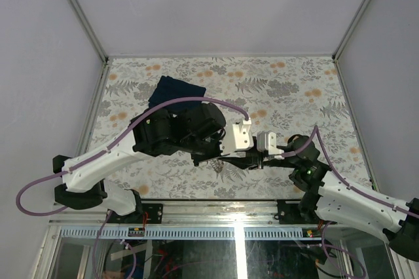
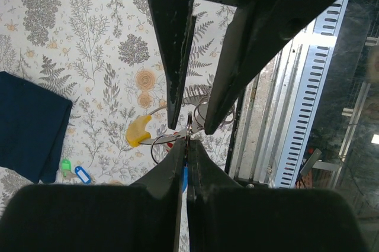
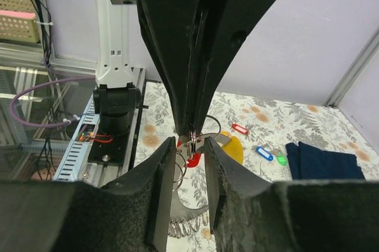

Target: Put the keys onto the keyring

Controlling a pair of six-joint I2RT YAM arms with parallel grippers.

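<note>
My left gripper (image 2: 188, 144) is shut on the thin grey keyring (image 2: 188, 129) and holds it edge-on above the table near the front edge (image 1: 214, 156). A sliver of blue shows between its fingers. My right gripper (image 3: 190, 144) is open, with its fingertips either side of the same ring (image 3: 193, 135), facing the left gripper (image 3: 190, 126). A yellow-tagged key (image 2: 138, 131) and a red tag (image 3: 193, 158) hang from the wire loops there. On the table lie a red-tagged key (image 3: 240, 128), a blue-tagged key (image 3: 264, 154) and a green-tagged key (image 3: 280, 160).
A dark blue folded cloth (image 1: 175, 92) lies at the back left, with the green and blue tags beside it (image 2: 74, 170). The table's front edge and a slotted metal rail (image 2: 308, 98) run close under the grippers. A grey coiled piece (image 3: 189, 221) hangs below the right fingers.
</note>
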